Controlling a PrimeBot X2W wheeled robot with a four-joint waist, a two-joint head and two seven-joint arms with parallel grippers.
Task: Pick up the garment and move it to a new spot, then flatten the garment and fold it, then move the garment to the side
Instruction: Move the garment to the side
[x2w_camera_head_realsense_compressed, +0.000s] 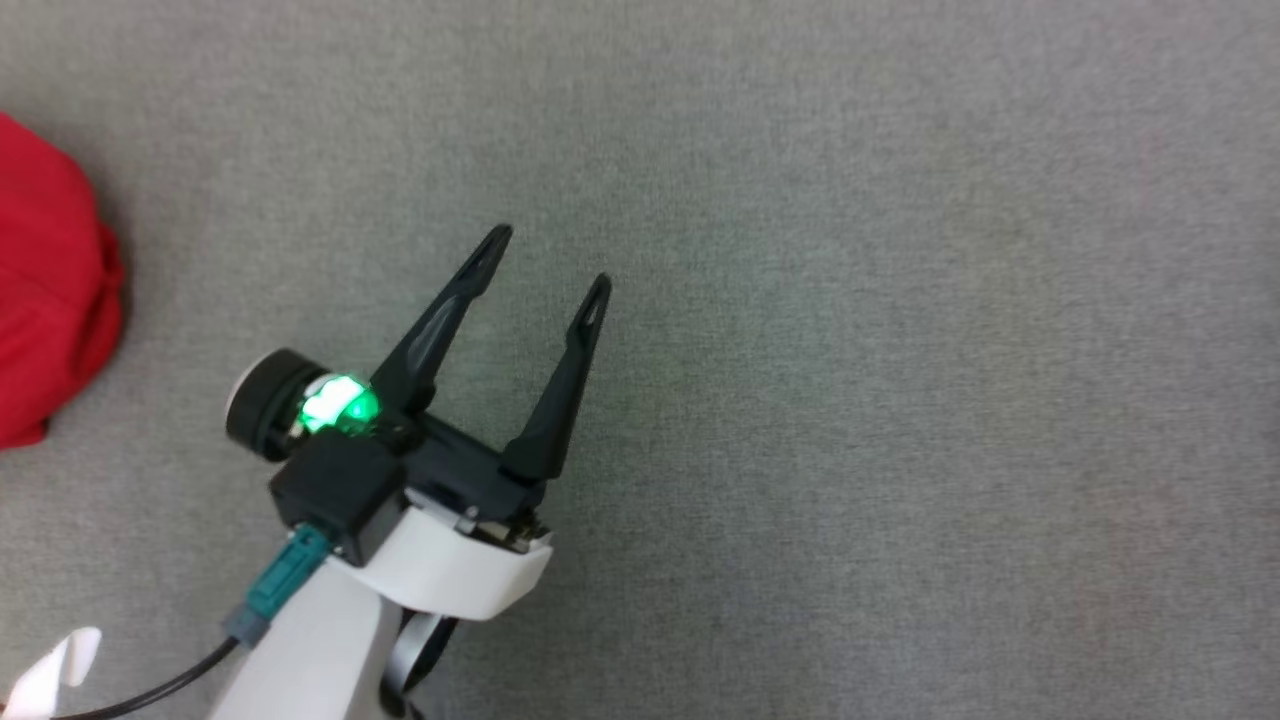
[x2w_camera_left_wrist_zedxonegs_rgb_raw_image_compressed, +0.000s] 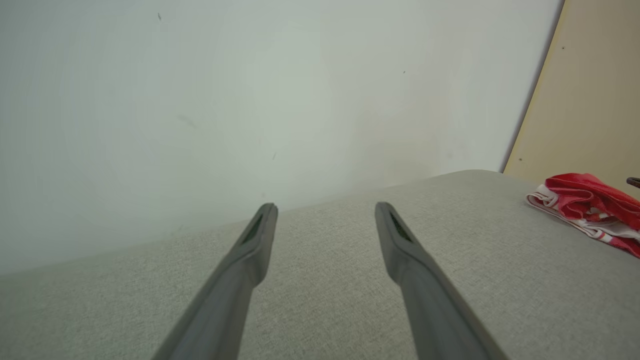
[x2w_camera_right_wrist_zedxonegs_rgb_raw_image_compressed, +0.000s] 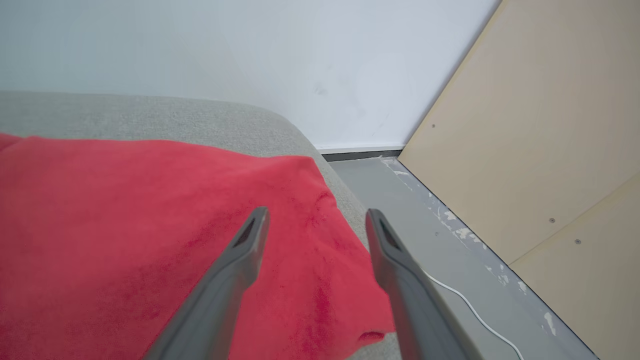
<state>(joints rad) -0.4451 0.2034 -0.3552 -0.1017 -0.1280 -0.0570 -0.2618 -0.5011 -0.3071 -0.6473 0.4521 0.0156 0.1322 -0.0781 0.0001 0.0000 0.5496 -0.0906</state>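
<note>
1. Two views placed the garment (x2w_camera_head_realsense_compressed: 45, 280) differently. The head view had a different plain red cloth at 9 o'clock, apart from the left gripper (x2w_camera_head_realsense_compressed: 550, 257), whose empty fingers were spread wide and pointed to 1 o'clock.
2. The right wrist view put the right gripper (x2w_camera_right_wrist_zedxonegs_rgb_raw_image_compressed: 315, 215) over the garment, fingers wide and gripping nothing, with the floor (x2w_camera_right_wrist_zedxonegs_rgb_raw_image_compressed: 425, 225) at 3 o'clock.
3. The left wrist view added white bands on it, at 3 o'clock across the bare grey fabric surface (x2w_camera_left_wrist_zedxonegs_rgb_raw_image_compressed: 325, 310).

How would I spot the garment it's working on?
Start from the broad grey fabric surface that meets the pale wall. Follow it to the end beside the beige panel, where the garment lies in a low bundle. Its bright red cloth with white-striped edges stands out against the plain grey.
</note>
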